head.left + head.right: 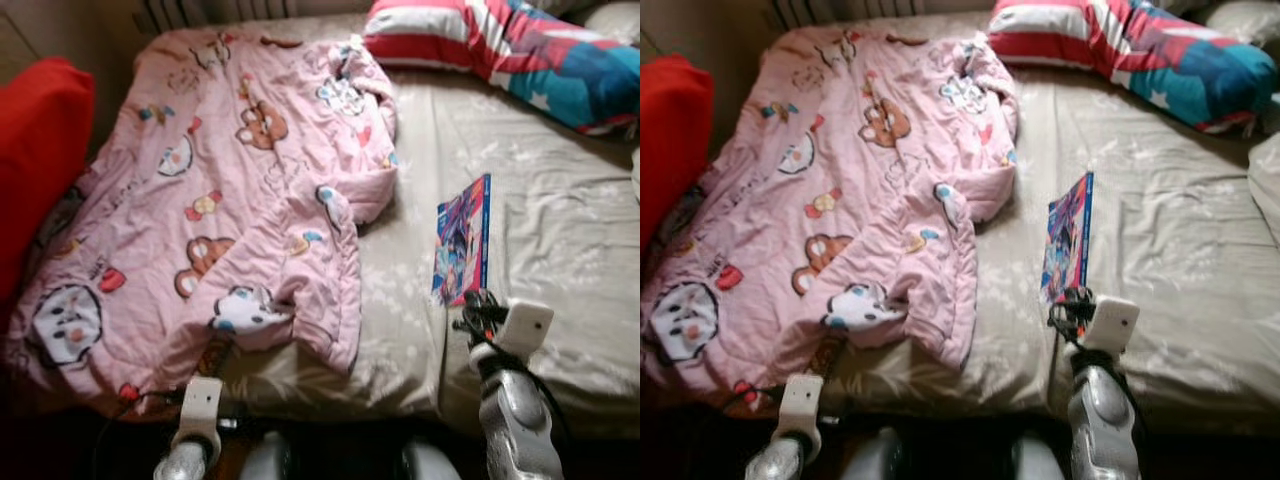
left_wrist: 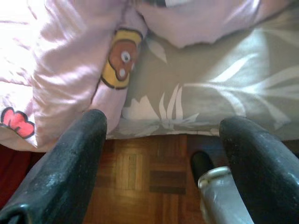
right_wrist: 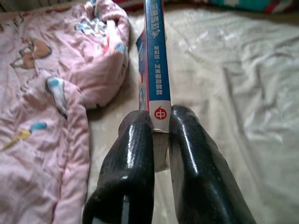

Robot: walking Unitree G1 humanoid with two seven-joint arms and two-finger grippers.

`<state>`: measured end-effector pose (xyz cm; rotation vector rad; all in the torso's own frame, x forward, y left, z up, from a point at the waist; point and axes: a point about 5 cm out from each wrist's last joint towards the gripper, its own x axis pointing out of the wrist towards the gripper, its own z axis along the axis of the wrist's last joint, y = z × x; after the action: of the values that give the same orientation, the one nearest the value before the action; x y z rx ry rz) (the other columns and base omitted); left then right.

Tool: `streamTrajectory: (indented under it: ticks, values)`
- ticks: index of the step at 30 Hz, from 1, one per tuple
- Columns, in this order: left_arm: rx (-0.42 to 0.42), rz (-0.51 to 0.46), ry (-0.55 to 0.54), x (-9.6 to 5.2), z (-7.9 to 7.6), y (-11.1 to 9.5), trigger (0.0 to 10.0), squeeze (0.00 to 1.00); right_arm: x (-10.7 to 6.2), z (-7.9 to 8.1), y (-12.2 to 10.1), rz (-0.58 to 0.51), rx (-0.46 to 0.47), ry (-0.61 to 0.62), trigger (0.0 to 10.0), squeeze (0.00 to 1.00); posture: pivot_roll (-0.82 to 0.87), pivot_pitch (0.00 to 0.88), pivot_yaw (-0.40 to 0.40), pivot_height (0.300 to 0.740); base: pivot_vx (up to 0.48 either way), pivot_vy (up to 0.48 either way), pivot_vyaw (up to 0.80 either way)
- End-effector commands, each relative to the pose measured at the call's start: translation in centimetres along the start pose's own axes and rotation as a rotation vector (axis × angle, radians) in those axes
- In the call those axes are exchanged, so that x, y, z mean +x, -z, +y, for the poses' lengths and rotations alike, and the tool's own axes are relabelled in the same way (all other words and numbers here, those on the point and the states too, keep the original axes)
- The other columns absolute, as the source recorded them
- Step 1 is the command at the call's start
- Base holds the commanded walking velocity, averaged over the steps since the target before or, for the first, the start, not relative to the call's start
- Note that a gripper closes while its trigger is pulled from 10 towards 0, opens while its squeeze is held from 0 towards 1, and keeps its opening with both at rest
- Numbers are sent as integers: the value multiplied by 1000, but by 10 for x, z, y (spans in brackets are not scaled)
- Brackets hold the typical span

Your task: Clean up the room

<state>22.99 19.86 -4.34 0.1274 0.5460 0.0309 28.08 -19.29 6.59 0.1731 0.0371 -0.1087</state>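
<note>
A thin colourful book [image 1: 462, 240] with a blue spine [image 3: 154, 56] is held up in the air above the beige bedsheet [image 1: 560, 230]. My right gripper [image 3: 160, 128] is shut on the near end of its spine, at the bed's front right [image 1: 478, 310]. A pink cartoon-print quilt [image 1: 220, 190] is spread rumpled over the left half of the bed. My left gripper [image 2: 163, 154] is open and holds nothing. It hangs low at the bed's front edge, just below the quilt's hem [image 2: 117, 65], over the wooden floor [image 2: 145, 177].
A red, white and blue striped pillow [image 1: 500, 45] lies at the head of the bed, far right. A red cushion [image 1: 40, 150] sits beside the bed on the left. The sheet to the right of the book is bare.
</note>
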Motion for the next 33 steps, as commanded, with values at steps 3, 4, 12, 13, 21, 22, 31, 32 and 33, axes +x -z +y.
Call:
streamTrajectory:
  ticks: [3, 4, 12, 13, 21, 22, 31, 32, 33]
  values:
    - [-14, 87, -29, -6, 1, 18, 10000, 0, 3, 0, -8, -29, -1, -9, 10000, 0, -109, 151, 38, 740, 0, 0, 0]
    - [-14, 87, -29, -6, 1, 18, 10000, 0, 3, 0, -8, -29, -1, -9, 10000, 0, -109, 151, 38, 740, 0, 0, 0]
    - [-32, 150, -46, -12, 1, 31, 10000, 0, 5, 3, -4, -11, 32, 11, 10000, 0, -120, 121, 31, 740, 0, 0, 0]
    - [-33, 154, -46, -12, 1, 32, 10000, 0, 5, 4, -4, -11, 33, 10, 10000, 0, -120, 121, 31, 740, 0, 0, 0]
    - [-120, 181, -95, -12, 6, 35, 10000, 0, 7, 5, -3, -5, -7, -9, 10000, 0, -131, 107, 24, 740, 0, 0, 0]
    - [-127, 179, -100, -13, 7, 34, 10000, 0, 7, 5, -3, -4, -8, -9, 10000, 0, -131, 107, 24, 740, 0, 0, 0]
    - [-136, 232, -128, -24, 11, 52, 10000, 0, 13, -1, -7, -13, -21, -13, 10000, 0, -104, 79, 14, 740, 0, 0, 0]
    - [-139, 235, -133, -25, 13, 54, 10000, 0, 14, 1, -8, -19, -17, -16, 10000, 0, -104, 79, 14, 740, 0, 0, 0]
    - [-140, 237, -134, -25, 13, 54, 10000, 0, 14, 2, -8, -19, -17, -19, 10000, 0, -103, 73, 14, 740, 0, 0, 0]
